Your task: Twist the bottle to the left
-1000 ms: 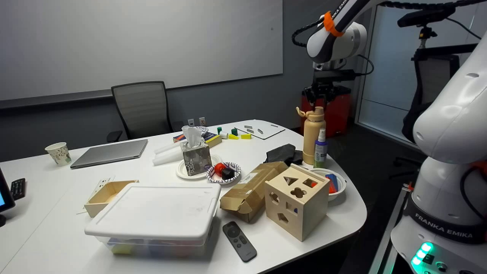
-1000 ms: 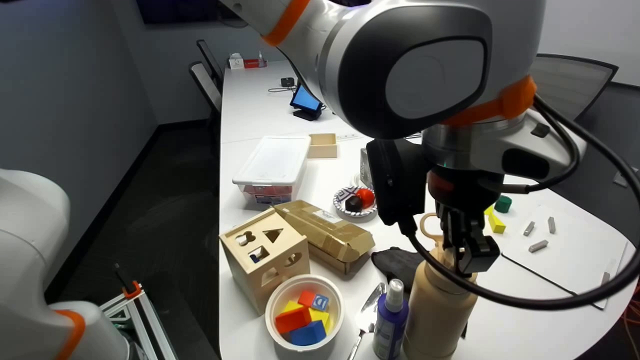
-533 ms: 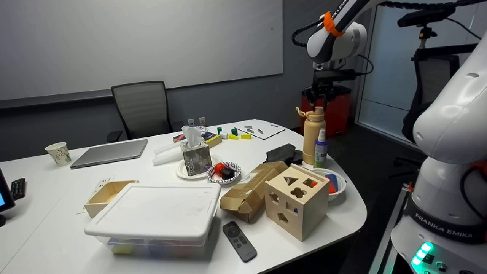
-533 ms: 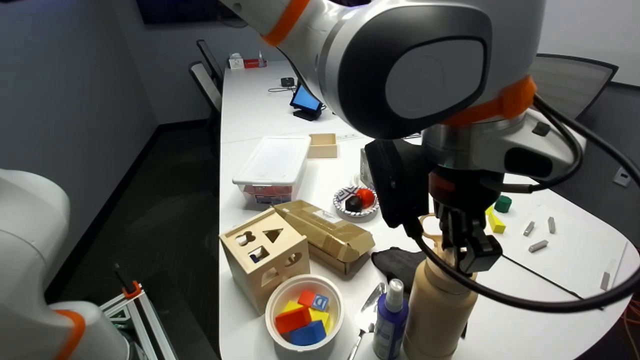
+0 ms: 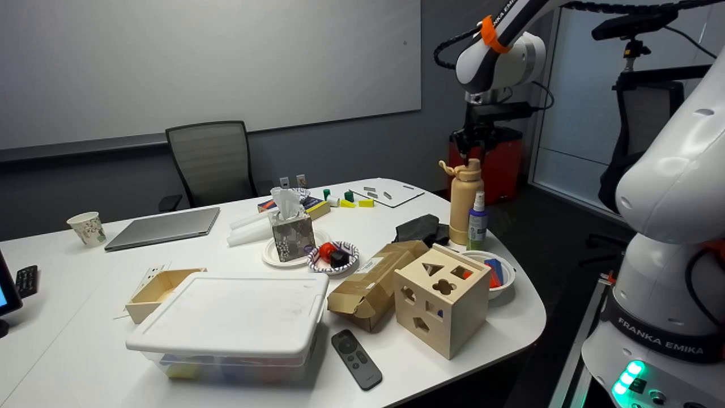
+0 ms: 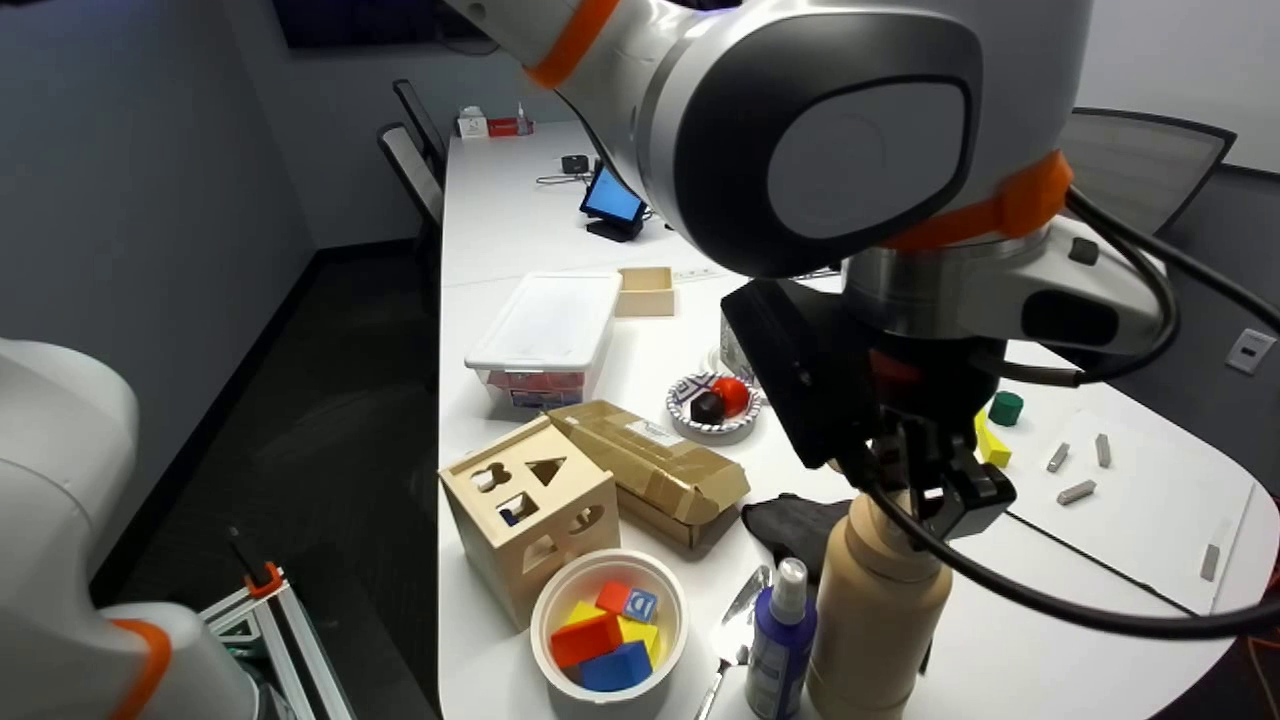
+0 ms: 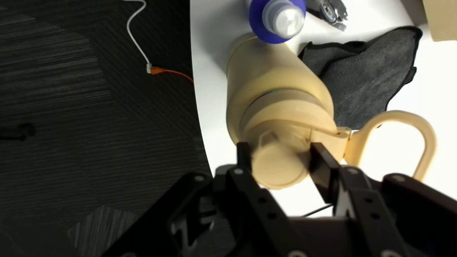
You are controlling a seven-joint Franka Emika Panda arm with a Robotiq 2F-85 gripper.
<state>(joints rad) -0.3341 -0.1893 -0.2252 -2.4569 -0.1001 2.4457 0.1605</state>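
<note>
Bottle (image 5: pixel 466 212): upright near the edge of the table (image 5: pixel 102 351), at 3 o'clock from picture centre in an exterior view. Long axis near vertical in both exterior views; foreshortened in the wrist view, base toward 11–12 o'clock, spout cap (image 7: pixel 280 167) toward 6. Carry loop (image 7: pixel 400 116) points to about 3 o'clock from the cap in the wrist view; in an exterior view the carry loop (image 5: pixel 447 169) points between 9 and 10.

Gripper (image 7: pixel 280 155): clamped on the spout cap from above, one finger (image 7: pixel 244 155) at its 9 o'clock side, the other at 3.

Surroundings: purple spray bottle (image 5: pixel 477 224) just beside the bottle, at its 5 o'clock, covering part of its lower body; contact cannot be told. Dark cloth (image 5: pixel 422 231) near, at 8. In an exterior view, white bowl (image 6: pixel 582 570) with coloured blocks (image 6: pixel 588 640) at the bottle's 9 o'clock; metal utensil (image 6: pixel 742 620) between bowl and spray bottle. Black cable (image 6: pixel 1180 628) crosses in front of the bottle's shoulder there.

Writing: "FRANKA EMIKA" on base collar (image 5: pixel 665 340). Spray bottle label and cardboard box (image 5: pixel 376 283) label: too small to read.
</note>
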